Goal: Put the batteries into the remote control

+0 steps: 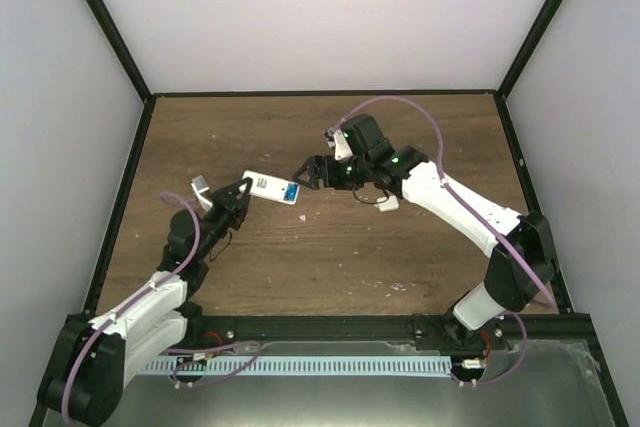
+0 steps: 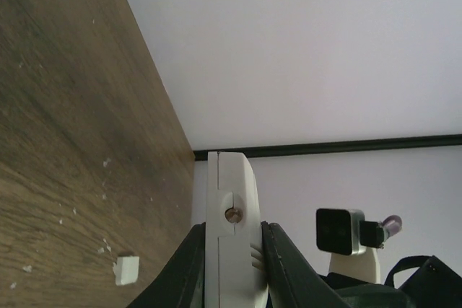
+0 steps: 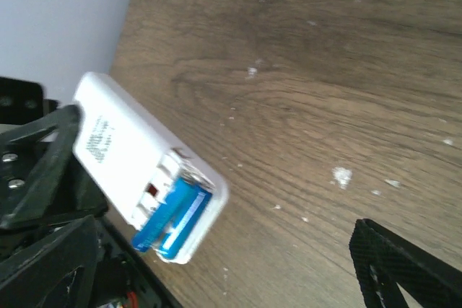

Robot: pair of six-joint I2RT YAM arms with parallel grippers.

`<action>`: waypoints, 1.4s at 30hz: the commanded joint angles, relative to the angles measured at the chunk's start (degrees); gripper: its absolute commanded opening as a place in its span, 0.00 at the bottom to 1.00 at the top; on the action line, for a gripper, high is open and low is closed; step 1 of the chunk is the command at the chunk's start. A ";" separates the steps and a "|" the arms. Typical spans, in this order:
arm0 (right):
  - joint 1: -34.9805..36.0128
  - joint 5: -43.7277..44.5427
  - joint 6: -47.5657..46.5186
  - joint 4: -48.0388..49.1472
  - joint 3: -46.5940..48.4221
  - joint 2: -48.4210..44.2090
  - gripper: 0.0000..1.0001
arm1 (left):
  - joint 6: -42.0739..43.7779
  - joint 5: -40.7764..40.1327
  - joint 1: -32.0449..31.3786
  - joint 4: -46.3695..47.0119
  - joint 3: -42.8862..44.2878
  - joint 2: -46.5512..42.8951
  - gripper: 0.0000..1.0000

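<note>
left pincer (image 1: 244,188) clamps remote control (image 1: 270,186) by its frame-left end | long axis runs rightward toward right pincer (image 1: 306,175), spread wide, holding nothing | batteries (image 3: 170,214) at that nearer end

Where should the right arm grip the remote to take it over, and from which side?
Probably the plain white mid-body of the remote control, across its long edges, from the free end: the left gripper clamps the other end, and the batteries lie exposed at the tip.
</note>
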 commanded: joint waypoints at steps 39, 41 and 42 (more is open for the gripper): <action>0.53 -17.13 -13.21 0.19 0.94 1.45 0.79 | -6.02 15.25 2.09 -2.59 8.50 7.81 0.00; 0.53 -16.90 -13.51 0.41 0.97 1.09 0.79 | -5.90 15.48 2.30 -2.58 8.55 8.04 0.00; 0.53 -17.01 -13.65 0.50 1.09 1.01 0.78 | -5.84 15.68 2.47 -2.63 8.56 8.08 0.00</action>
